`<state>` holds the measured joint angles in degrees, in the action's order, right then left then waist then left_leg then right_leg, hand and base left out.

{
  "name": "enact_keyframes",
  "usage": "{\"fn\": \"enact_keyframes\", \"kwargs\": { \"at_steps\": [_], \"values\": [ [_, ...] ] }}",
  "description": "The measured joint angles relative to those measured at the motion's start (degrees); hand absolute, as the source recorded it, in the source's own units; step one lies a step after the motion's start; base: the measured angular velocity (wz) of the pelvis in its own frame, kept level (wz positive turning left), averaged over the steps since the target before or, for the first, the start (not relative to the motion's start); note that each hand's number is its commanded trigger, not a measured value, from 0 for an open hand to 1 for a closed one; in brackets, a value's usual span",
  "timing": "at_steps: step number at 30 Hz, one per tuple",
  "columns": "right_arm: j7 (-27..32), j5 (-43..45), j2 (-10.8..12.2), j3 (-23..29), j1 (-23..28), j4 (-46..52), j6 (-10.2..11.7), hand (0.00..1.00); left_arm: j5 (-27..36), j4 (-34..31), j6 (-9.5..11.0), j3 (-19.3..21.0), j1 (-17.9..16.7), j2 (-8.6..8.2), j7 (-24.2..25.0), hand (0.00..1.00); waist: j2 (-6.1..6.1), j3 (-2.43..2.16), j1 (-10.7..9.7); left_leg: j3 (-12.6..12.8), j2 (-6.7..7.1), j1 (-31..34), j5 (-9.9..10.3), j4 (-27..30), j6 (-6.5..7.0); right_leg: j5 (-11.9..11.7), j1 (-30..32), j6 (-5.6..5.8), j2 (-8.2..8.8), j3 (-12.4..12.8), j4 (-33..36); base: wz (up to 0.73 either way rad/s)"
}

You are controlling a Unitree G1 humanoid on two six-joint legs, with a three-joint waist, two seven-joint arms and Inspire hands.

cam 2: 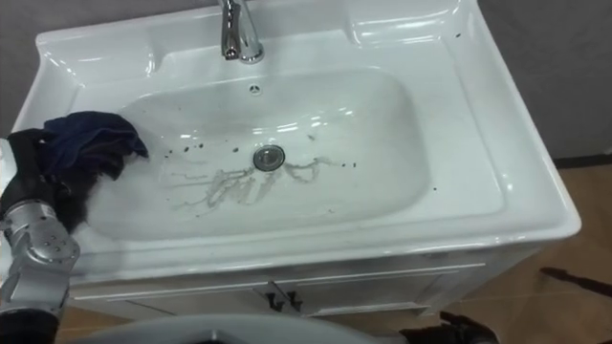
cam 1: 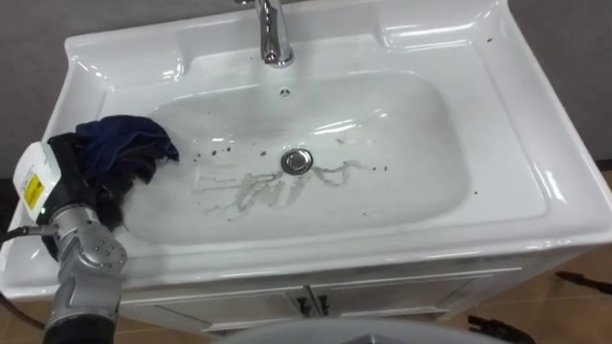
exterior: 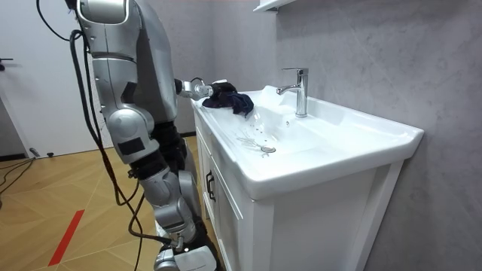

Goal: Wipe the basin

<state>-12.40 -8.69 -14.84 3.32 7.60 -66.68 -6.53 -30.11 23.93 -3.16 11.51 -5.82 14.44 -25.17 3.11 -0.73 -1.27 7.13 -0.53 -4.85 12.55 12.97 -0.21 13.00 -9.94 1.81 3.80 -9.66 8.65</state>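
A white basin fills the counter in front of me, with a chrome drain at its middle. Wet streaks and dark specks lie on the basin floor left of the drain. A dark blue cloth is bunched on the basin's left slope. My left hand, black, is curled into the cloth from the left rim, its fingertips partly hidden by the folds. In the room view the same hand holds the cloth at the far end of the counter.
A chrome faucet stands at the back centre of the basin. The counter rim is wide on the right. Cabinet doors with dark handles sit below the front edge. I stand close to the cabinet, on a wooden floor.
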Motion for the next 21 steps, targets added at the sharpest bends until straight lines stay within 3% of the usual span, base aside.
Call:
{"fn": "enact_keyframes", "kwargs": {
  "at_steps": [1, 6, 16, 21],
  "values": [
    [0.0, -0.1, 0.1, -0.3, 0.0, 0.0, 0.6, 0.0, -0.1, -1.3, -0.6, -0.4, 0.0, 0.02, 0.1, 1.0, -0.19, 0.41, -0.1, -0.7, 0.09, 0.5, 0.0, 0.3, 0.0, 0.0, 0.0, -0.01, 0.0, -0.5, 0.0, 0.18],
    [0.0, -0.1, 0.6, -0.9, -0.7, -0.9, 2.3, 0.0, -1.0, -4.6, -0.6, -2.1, 0.0, 0.01, 0.4, 1.0, -0.47, 0.95, -0.7, -2.2, 0.23, 1.4, 0.0, 0.7, -0.02, 0.0, 0.1, -0.02, -0.04, -1.7, -0.1, 0.17],
    [0.6, 0.1, 0.9, -1.0, -1.9, -2.9, 4.7, 0.0, -2.2, -18.9, 0.1, -5.9, 0.0, 0.1, 0.7, 1.0, -0.02, 0.94, -1.2, -2.5, 0.27, 3.0, 0.0, 0.7, -0.04, -0.2, 1.6, -0.06, -0.03, -2.0, 0.1, 0.01],
    [0.6, 0.1, 0.9, -1.0, -1.9, -2.9, 5.7, 0.0, -2.3, -19.8, 1.2, -8.3, 0.0, 0.08, 0.7, 1.0, 0.44, 1.15, -2.1, -2.5, 0.18, 2.3, 0.0, 0.5, -0.05, -0.2, 1.1, -0.06, -0.08, -1.7, 0.0, -0.03]
  ]
}}
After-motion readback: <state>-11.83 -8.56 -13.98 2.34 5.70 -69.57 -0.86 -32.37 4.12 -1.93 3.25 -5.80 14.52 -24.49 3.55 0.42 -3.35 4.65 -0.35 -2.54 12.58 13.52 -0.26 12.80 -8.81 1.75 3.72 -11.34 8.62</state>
